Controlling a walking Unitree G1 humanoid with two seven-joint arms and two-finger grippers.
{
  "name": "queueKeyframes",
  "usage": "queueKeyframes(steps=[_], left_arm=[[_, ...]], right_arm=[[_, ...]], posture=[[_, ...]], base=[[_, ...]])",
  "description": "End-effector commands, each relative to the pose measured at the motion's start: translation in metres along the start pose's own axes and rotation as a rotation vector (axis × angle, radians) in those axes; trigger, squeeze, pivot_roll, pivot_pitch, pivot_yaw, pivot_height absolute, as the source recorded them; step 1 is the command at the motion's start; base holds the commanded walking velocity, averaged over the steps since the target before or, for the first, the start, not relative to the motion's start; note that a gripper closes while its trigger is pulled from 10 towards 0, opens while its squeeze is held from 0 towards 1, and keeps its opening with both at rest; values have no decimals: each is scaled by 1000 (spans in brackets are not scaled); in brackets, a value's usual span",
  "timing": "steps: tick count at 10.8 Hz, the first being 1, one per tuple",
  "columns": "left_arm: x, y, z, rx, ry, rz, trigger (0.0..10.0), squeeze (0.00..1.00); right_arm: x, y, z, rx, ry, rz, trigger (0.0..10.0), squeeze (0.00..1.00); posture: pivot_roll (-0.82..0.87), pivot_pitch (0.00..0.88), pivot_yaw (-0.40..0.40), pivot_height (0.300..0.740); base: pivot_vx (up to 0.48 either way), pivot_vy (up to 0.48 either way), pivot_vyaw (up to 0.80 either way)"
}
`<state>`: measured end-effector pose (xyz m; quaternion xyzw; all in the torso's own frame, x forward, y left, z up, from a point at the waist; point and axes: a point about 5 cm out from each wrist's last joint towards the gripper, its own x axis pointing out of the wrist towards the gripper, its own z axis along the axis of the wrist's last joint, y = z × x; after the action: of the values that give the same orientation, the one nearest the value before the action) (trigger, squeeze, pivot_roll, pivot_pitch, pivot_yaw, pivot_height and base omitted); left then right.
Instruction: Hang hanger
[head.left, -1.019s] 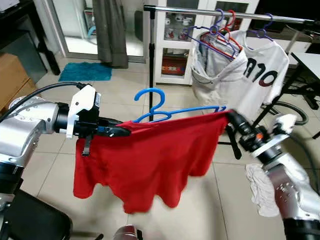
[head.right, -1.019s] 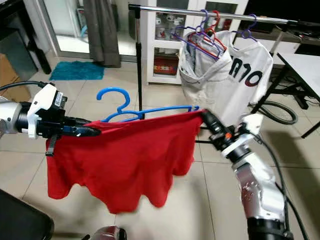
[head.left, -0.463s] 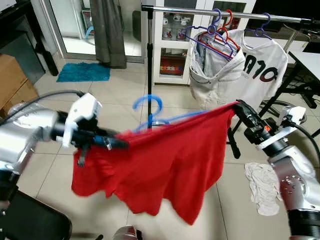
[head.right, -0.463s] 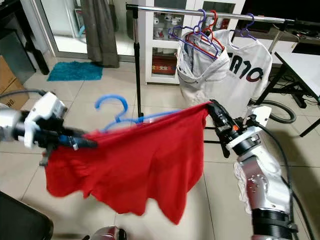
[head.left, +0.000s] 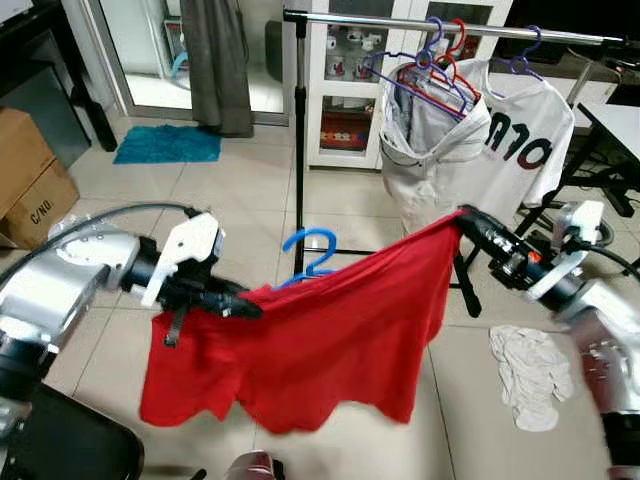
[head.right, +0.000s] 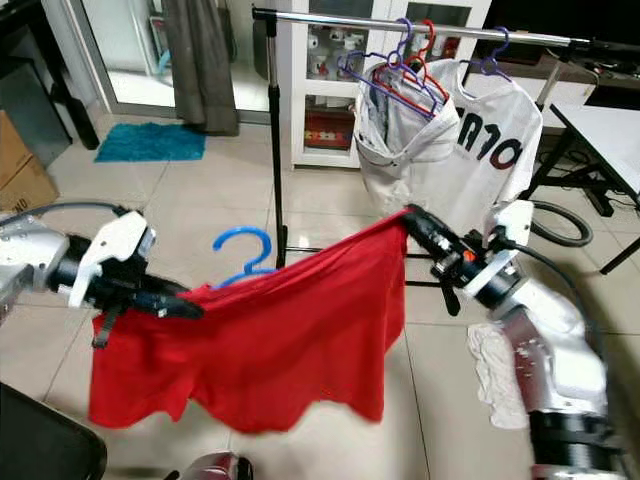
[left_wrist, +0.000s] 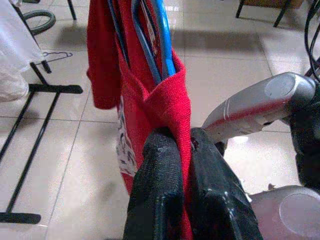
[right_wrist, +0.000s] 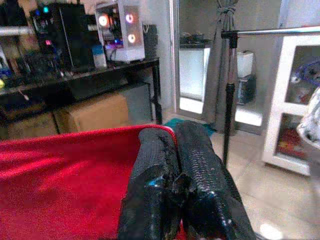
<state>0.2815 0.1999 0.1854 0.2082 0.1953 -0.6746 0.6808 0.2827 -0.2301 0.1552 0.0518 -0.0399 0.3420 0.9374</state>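
- Two grippers share one red shirt (head.left: 320, 330), stretched across the middle of the frame, hem sagging toward the tiled floor (head.left: 240, 200).
- Left gripper (head.left: 240, 303) sits at centre left; its jaws are clenched on the shirt's shoulder edge. The left wrist view makes that pretty clear, red fabric squeezed tight between the black fingers (left_wrist: 160, 190).
- Right gripper (head.left: 468, 222) is at centre right and higher up, jaws clamped on the other shoulder, so the shirt's top edge slopes up toward the right.
- Blue hanger (head.left: 305, 255) is inside the shirt, its hook poking up above the collar just left of centre. In the left wrist view its blue bars run down into the fold of fabric.
- Clothes rail (head.left: 400, 20) runs along the top of the frame, well behind the shirt, with a white shirt (head.left: 500, 140) and a few spare hangers (head.left: 430, 65) bunched at upper right.
- White rag (head.left: 525, 375) lies on the floor at lower right, cardboard box (head.left: 30, 180) at far left.
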Motion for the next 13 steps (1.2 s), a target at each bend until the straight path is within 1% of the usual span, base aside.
queueKeyframes(steps=[1, 2, 3, 4, 5, 6, 7, 8, 9, 10, 11, 12, 13], left_arm=[[-4, 1, -6, 5, 95, 7, 0, 0], [-3, 8, -23, 42, 270, 72, 0, 0], [-1, 12, -26, 64, 298, 108, 0, 0], [1, 22, -26, 138, 339, 197, 0, 0], [3, 25, -23, 175, 348, 235, 0, 0], [1, 33, -17, 289, 361, 316, 0, 0], [-1, 33, -20, 353, 380, 335, 0, 0], [-1, 34, -23, 382, 383, 353, 0, 0], [-2, 34, -28, 419, 394, 380, 0, 0], [-2, 35, -32, 431, 399, 391, 0, 0], [-3, 35, -34, 433, 385, 397, 0, 0], [-4, 36, -33, 443, 358, 415, 0, 0], [-7, 37, -28, 463, 299, 452, 0, 0]], right_arm=[[-10, -12, 5, -43, -11, -72, 0, 0], [-11, -14, 3, -17, -30, -97, 0, 0], [-9, -11, 3, -7, -39, -80, 0, 0], [-3, -3, 2, -13, -37, -42, 0, 0], [-1, 0, 1, -19, -37, -25, 0, 0], [0, 7, -4, -43, -16, 12, 0, 0], [-1, 17, -14, -116, 51, 56, 0, 0], [-2, 22, -21, -192, 98, 82, 0, 0], [-1, 31, -29, -279, 134, 116, 0, 0], [2, 33, -29, -305, 123, 109, 0, 0], [3, 33, -28, -332, 111, 101, 0, 0], [2, 34, -30, -377, 132, 123, 0, 0], [-2, 36, -38, -441, 188, 160, 0, 0]], posture=[[38, 0, -7, 740], [35, 0, -10, 740], [33, 0, -12, 740], [31, 0, -17, 740], [33, 0, -21, 740], [34, 0, -23, 740], [35, 0, -24, 740], [35, 0, -24, 740], [34, 0, -24, 740], [33, 0, -24, 740], [33, 0, -24, 740], [31, 0, -23, 740], [29, 0, -23, 740]], base=[[0, 0, 0], [0, 0, 0], [0, 0, 0], [0, 0, 0], [0, 0, 0], [0, 0, 0], [0, 0, 0], [0, 0, 0], [0, 0, 0], [0, 0, 0], [0, 0, 0], [0, 0, 0], [0, 0, 0]])
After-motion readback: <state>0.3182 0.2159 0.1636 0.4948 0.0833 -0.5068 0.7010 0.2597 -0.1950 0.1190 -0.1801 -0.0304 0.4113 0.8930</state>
